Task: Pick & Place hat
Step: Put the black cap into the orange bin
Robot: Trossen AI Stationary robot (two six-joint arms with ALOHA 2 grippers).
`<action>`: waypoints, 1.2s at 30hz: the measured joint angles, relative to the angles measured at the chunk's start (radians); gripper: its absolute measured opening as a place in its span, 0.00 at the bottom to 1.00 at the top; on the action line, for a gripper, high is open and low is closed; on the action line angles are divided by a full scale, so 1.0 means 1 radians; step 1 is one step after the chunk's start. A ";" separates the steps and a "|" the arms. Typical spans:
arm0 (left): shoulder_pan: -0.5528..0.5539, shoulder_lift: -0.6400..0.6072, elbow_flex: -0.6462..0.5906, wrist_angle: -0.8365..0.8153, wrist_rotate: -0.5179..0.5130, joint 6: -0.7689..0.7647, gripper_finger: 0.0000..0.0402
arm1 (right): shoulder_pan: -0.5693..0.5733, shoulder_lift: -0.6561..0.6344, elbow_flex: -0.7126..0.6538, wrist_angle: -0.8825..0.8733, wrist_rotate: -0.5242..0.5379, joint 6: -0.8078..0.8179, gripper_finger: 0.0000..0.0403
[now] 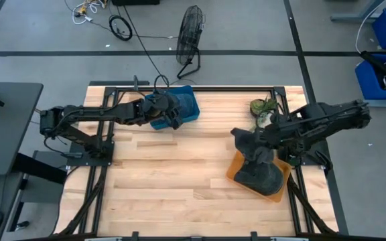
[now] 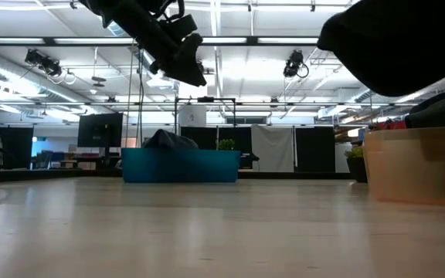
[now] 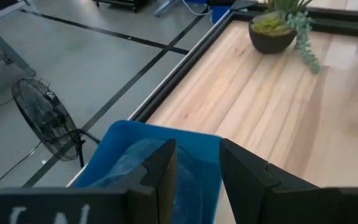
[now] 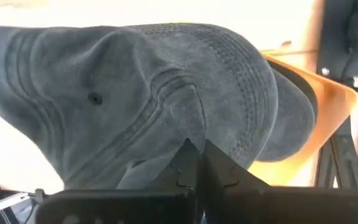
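Observation:
My right gripper (image 1: 246, 142) is shut on a dark grey hat (image 4: 135, 87) with a stitched brim. The hat hangs over the orange bin (image 1: 232, 172) near the table's right edge. In the low view the hat (image 2: 400, 46) is up in the air above the orange bin (image 2: 416, 166). A second dark hat (image 4: 288, 121) lies in that bin. My left gripper (image 3: 197, 163) is open above the blue bin (image 3: 123, 140) at the table's far side. A grey-blue hat (image 2: 168, 139) rests inside the blue bin. My right gripper pinches a fold of the hat's cloth (image 4: 188, 134) between its two shut fingers. The hat is lifted clear of the table and spreads out beyond the fingertips. Which part of the hat the fold belongs to, I cannot tell.
A potted plant (image 1: 263, 110) stands at the far right of the table, just beyond my right arm. A floor fan (image 1: 189, 37) stands off the table behind the blue bin (image 1: 189, 100). The wooden tabletop (image 1: 179, 174) lies bare between the two bins.

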 joint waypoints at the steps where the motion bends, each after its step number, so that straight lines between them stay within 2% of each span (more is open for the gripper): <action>1: 0.005 0.000 -0.006 0.002 0.000 0.000 0.31 | 0.017 0.001 -0.001 -0.002 0.001 0.026 0.00; 3: 0.013 0.000 -0.017 -0.001 0.002 0.000 0.31 | 0.050 0.004 -0.022 -0.002 -0.027 0.067 0.00; 8: 0.030 0.000 -0.053 0.003 0.001 -0.001 0.31 | 0.138 0.037 -0.115 -0.002 -0.184 0.209 0.00; 16: 0.042 0.000 -0.080 0.018 0.002 -0.020 0.31 | 0.250 0.085 -0.173 0.000 -0.235 0.397 0.00; 22: 0.042 0.000 -0.080 0.023 0.002 -0.018 0.31 | 0.264 0.171 -0.215 0.036 -0.271 0.395 0.01; 28: 0.042 0.000 -0.080 0.024 0.002 -0.027 0.31 | 0.264 0.256 -0.276 0.226 -0.264 0.368 0.05; 32: 0.042 0.000 -0.080 0.024 0.002 -0.048 0.31 | 0.264 0.304 -0.329 0.338 -0.264 0.299 0.08; 36: 0.042 0.000 -0.080 0.024 0.002 -0.052 0.31 | 0.262 0.324 -0.351 0.345 -0.269 0.206 0.11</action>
